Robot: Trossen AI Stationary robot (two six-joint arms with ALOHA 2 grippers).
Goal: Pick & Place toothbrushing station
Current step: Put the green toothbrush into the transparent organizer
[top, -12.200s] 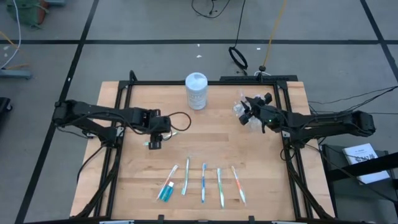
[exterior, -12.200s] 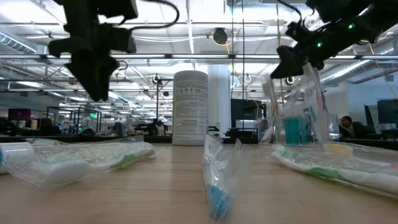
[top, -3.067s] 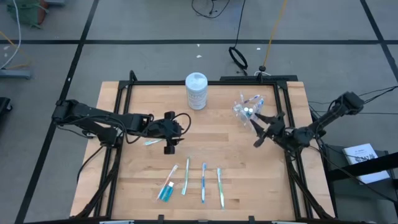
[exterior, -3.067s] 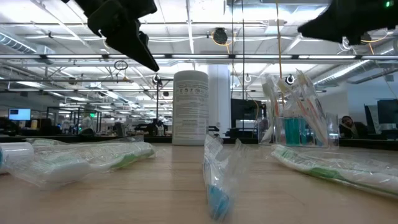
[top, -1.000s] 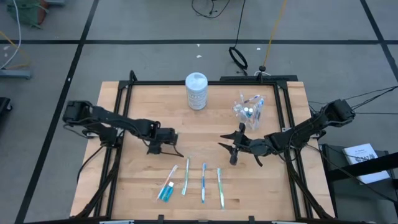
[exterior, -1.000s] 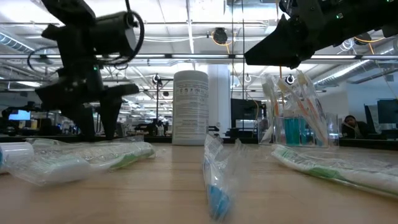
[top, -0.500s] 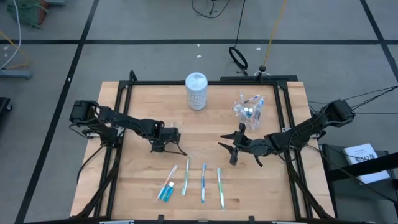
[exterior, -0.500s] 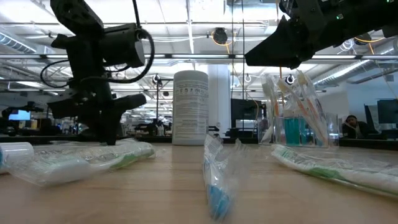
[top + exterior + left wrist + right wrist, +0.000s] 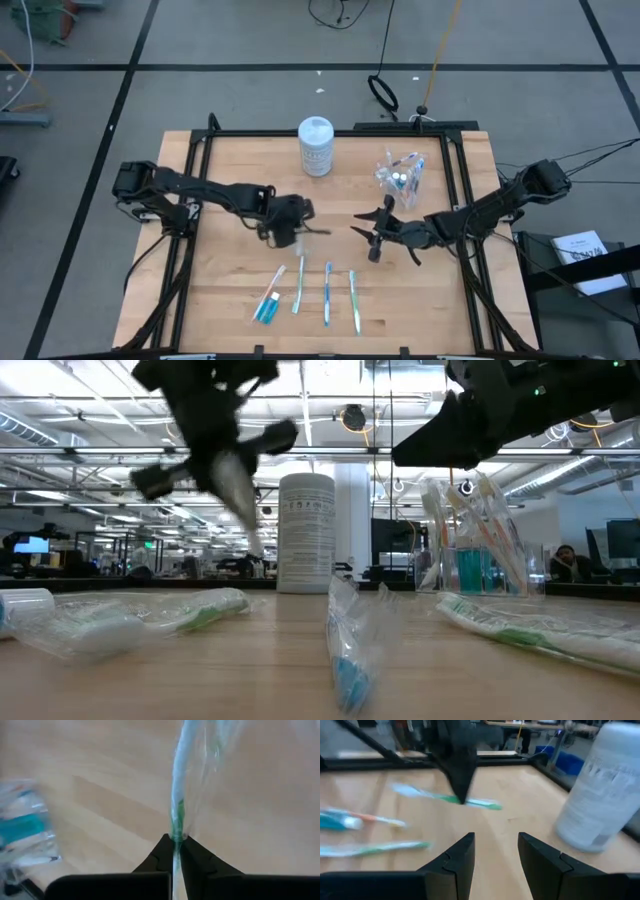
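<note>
Nearest us we see four wrapped toothbrushes (image 9: 326, 294) lying in a row on the table (image 9: 200, 300), with a teal toothpaste tube (image 9: 266, 309) at the row's left end. Just beyond them, mid-table, the left gripper (image 9: 298, 234) has its jaws pressed together on a green toothbrush (image 9: 178, 795) in its clear wrapper, held off the wood. To its right the right gripper (image 9: 368, 238) hangs with jaws spread, holding nothing. Farther right stands the clear cup (image 9: 400, 178) with brushes in it; farthest, the white canister (image 9: 316, 146).
</note>
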